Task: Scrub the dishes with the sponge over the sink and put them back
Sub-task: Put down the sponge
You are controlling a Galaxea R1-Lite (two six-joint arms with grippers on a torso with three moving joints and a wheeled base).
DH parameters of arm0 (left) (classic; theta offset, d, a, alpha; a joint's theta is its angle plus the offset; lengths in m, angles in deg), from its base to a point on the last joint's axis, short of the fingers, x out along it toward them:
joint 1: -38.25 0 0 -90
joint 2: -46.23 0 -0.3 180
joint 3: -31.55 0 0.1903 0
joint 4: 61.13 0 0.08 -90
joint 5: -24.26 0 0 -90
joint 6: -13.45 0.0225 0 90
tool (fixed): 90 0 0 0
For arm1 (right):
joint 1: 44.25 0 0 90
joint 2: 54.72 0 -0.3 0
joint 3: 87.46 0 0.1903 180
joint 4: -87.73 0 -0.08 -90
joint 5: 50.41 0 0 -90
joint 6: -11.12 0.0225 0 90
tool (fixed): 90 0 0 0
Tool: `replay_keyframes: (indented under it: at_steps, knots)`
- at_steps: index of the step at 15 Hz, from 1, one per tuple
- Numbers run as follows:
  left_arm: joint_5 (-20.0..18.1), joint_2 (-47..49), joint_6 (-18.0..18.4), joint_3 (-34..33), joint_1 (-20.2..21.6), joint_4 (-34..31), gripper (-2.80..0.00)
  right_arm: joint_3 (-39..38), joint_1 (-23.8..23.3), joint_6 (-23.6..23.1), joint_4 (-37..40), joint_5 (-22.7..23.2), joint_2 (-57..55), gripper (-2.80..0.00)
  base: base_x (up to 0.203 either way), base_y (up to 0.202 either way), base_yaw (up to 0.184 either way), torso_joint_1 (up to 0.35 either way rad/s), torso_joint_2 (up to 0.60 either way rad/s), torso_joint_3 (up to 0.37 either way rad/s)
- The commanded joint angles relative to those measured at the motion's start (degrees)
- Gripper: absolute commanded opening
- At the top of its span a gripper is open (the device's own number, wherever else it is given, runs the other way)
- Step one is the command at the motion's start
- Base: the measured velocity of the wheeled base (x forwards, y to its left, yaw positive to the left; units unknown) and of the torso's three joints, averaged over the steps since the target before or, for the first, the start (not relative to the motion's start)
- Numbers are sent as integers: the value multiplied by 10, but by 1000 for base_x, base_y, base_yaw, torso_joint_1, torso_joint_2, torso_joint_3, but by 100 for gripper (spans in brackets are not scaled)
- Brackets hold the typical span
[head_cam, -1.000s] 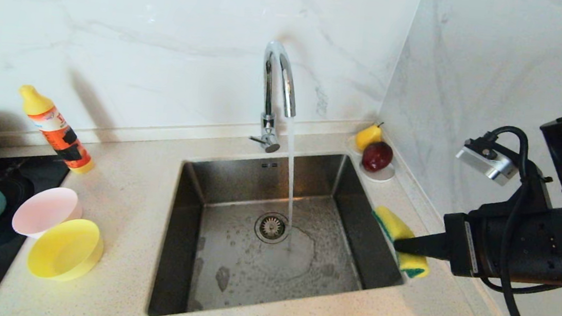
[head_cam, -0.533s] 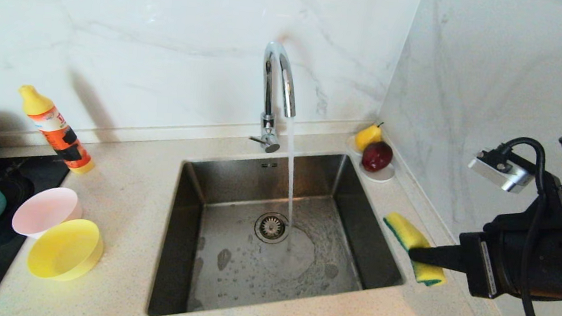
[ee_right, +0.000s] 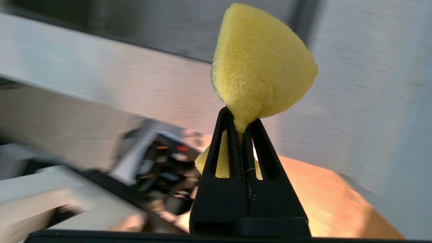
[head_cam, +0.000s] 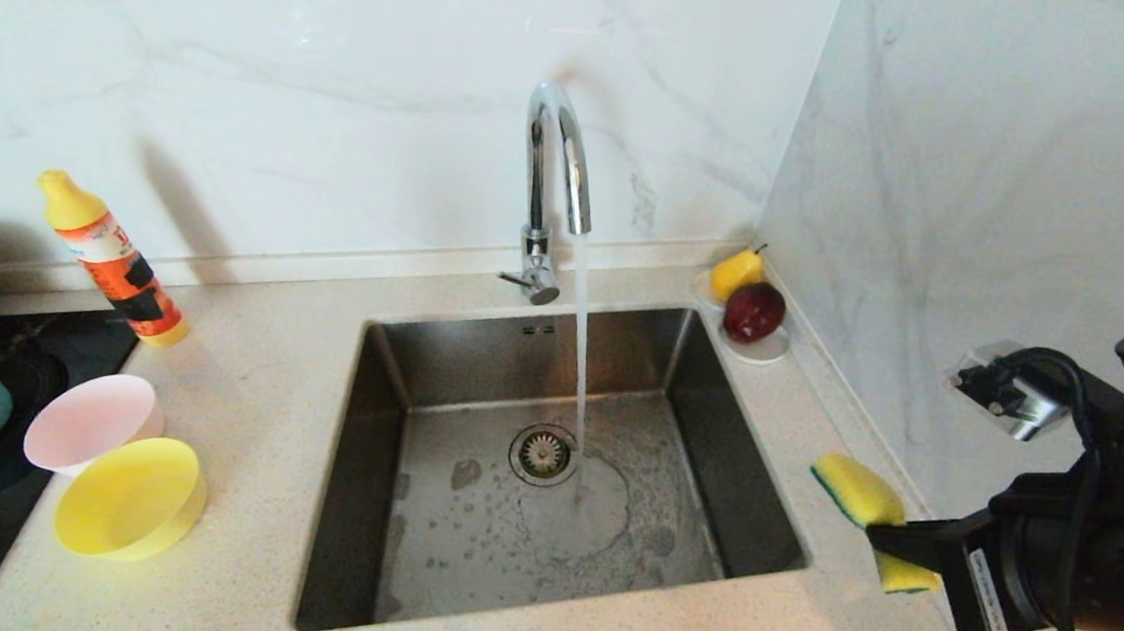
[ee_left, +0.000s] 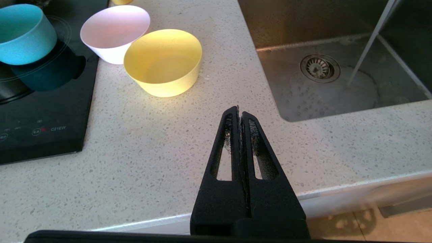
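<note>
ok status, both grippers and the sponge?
Right gripper shut on sponge, over counter right of sink. Left gripper shut, empty, parked near yellow bowl. Tap running; nothing blocking.

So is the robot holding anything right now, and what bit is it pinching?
Yes. The right gripper pinches the sponge across its middle. The left gripper holds nothing.

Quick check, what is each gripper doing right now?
Left gripper: shut, holding nothing, above the countertop.
Right gripper: shut on the sponge, right of the sink.
</note>
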Motion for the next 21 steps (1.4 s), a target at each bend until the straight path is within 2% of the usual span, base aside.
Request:
replay_keyframes:
  at_steps: [1, 4, 6, 11, 18, 21]
  knots:
    - [0, 2, 0, 0, 0, 0, -280, -17, 1, -9, 1, -47, 0, -280, 0, 0, 0, 0, 0, 0]
    - [0, 2, 0, 0, 0, 0, -280, -67, 1, -18, -12, -86, -3, -280, 0, 0, 0, 0, 0, 0]
    - [0, 2, 0, 0, 0, 0, -280, -106, -4, -34, -57, -97, -5, -280, 0, 0, 0, 0, 0, 0]
    - [0, 2, 0, 0, 0, 0, -280, -207, -8, -35, -172, -111, -52, -280, 0, 0, 0, 0, 0, 0]
    - [0, 2, 0, 0, 0, 0, -280, -264, -19, -37, -280, -125, -123, -280, 0, 0, 0, 0, 0, 0]
    - [0, 2, 0, 0, 0, 0, -280, -281, -47, -42, -314, -126, -142, -280, 0, 0, 0, 0, 0, 0]
